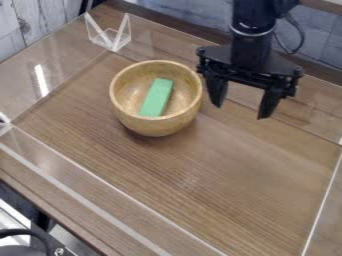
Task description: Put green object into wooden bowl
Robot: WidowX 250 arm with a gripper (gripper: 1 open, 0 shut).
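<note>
One tool (246,98) pointing down, spread wide, empty, beside wooden bowl (127,117)

No readable text, labels, brands or numbers anywhere.

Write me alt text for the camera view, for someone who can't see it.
A flat bright green rectangular block lies inside a round light tan wooden bowl on a brown wood-grain table. Just right of the bowl, a black robot gripper points down with its jaws open and empty, above the table.
</note>
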